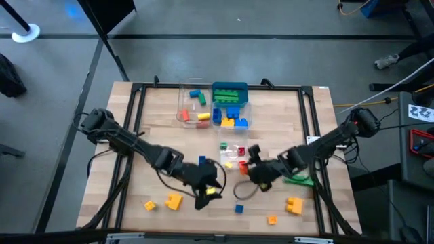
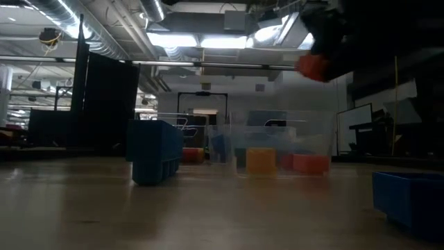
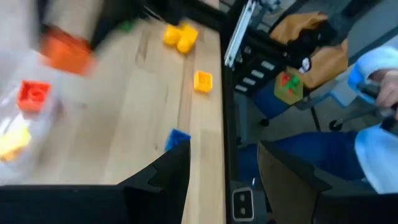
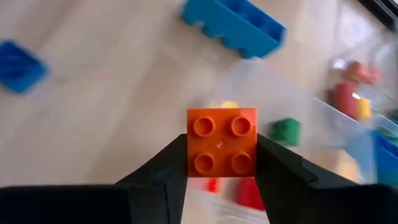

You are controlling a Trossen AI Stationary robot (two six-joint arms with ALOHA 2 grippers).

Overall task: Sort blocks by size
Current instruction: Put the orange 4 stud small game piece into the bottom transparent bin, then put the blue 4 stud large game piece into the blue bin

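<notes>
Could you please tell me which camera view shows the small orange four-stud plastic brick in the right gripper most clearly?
The right wrist view: the small orange four-stud plastic brick fills the centre, studs up, clamped by the right gripper. The low view shows an orange corner under a dark arm, the left wrist view an orange blur, and the high view hardly shows it.

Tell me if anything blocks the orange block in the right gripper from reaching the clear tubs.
Nothing visible does. The right gripper holds the orange block above the table, and only low loose blocks lie before the clear tubs.
</notes>
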